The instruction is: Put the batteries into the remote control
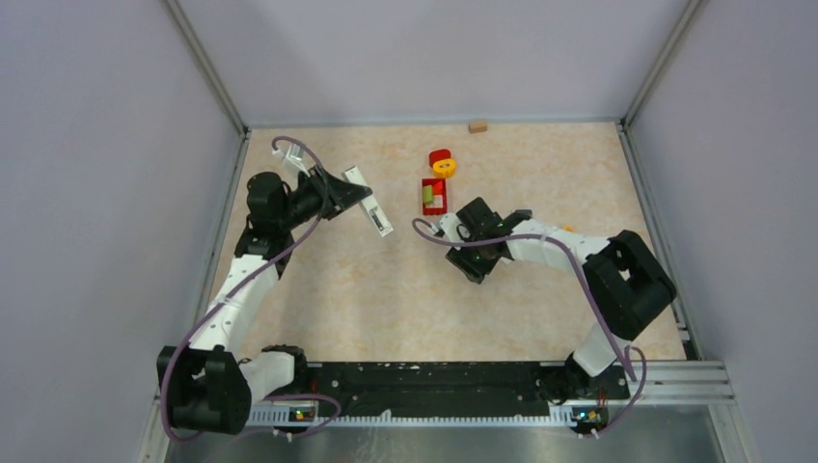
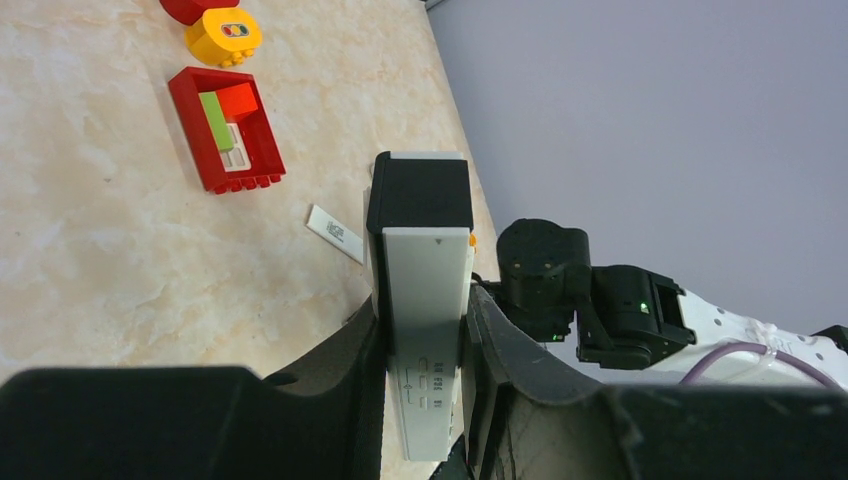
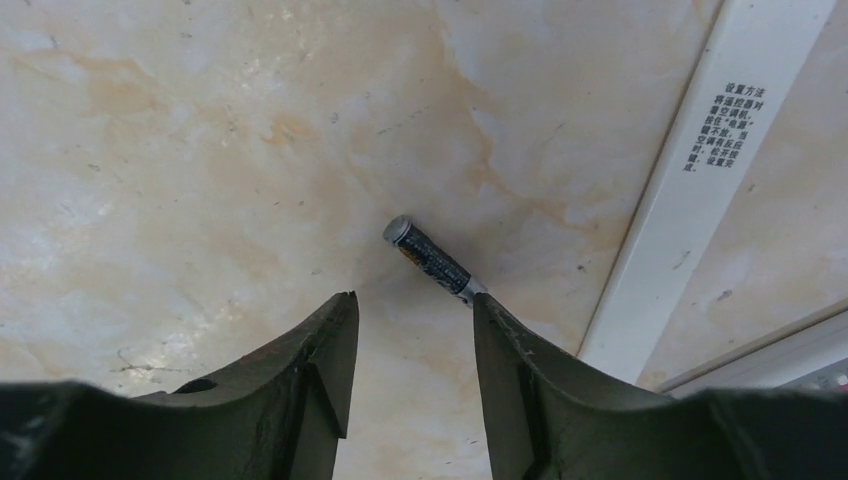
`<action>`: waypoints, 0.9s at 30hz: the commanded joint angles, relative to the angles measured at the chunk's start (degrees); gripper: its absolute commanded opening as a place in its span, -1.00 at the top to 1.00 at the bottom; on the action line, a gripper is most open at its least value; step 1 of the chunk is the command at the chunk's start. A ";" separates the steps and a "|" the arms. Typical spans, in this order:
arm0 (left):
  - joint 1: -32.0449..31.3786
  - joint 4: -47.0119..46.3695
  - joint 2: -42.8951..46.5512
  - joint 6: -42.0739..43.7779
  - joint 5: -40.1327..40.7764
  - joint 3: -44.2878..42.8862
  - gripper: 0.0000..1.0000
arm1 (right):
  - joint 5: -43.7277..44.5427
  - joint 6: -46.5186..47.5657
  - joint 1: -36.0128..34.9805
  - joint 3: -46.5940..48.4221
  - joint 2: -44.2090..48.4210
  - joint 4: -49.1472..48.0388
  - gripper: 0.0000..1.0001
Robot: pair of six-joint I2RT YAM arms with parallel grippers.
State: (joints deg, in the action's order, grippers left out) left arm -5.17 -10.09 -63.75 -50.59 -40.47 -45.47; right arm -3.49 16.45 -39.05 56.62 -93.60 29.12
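My left gripper (image 1: pixel 345 190) is shut on a white remote (image 1: pixel 378 217) with a black end and holds it above the table at the back left. In the left wrist view the remote (image 2: pixel 425 290) stands between my fingers, and the gripper (image 2: pixel 425 345) clamps its lower part. My right gripper (image 3: pixel 412 297) is open, low over the table. One dark battery (image 3: pixel 433 260) with silver ends lies just beyond the fingertips, one end at the right fingertip (image 3: pixel 490 310). In the top view the right gripper (image 1: pixel 475 253) hides that battery. No other batteries show.
A red tray (image 1: pixel 434 206) holding green and red pieces, a yellow brick (image 1: pixel 444 167) and a red piece (image 1: pixel 440 154) lie at the back centre. A tan block (image 1: pixel 477 125) sits by the back wall. A white strip with printed text (image 3: pixel 700 170) lies right of the battery.
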 commanded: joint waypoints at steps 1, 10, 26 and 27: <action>0.62 -3.45 0.75 1.27 -0.82 -0.22 1.00 | 0.72 3.58 1.95 3.95 -2.13 0.53 0.09; 0.95 -3.76 0.54 1.08 -1.08 -0.30 1.00 | 0.77 3.79 2.57 4.61 -5.97 -0.30 0.26; 0.95 -4.12 0.78 0.53 -1.27 -0.06 1.00 | 0.23 1.34 2.57 7.48 -7.57 -1.30 0.36; 0.95 -4.19 0.83 0.50 -1.21 -0.08 1.00 | 0.26 1.16 2.57 7.84 -8.18 -1.30 0.34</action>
State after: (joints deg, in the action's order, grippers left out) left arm -4.54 -10.28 -63.75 -50.41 -40.95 -45.45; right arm -3.05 18.39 -36.82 61.21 -99.83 29.61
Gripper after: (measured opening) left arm 0.317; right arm 0.313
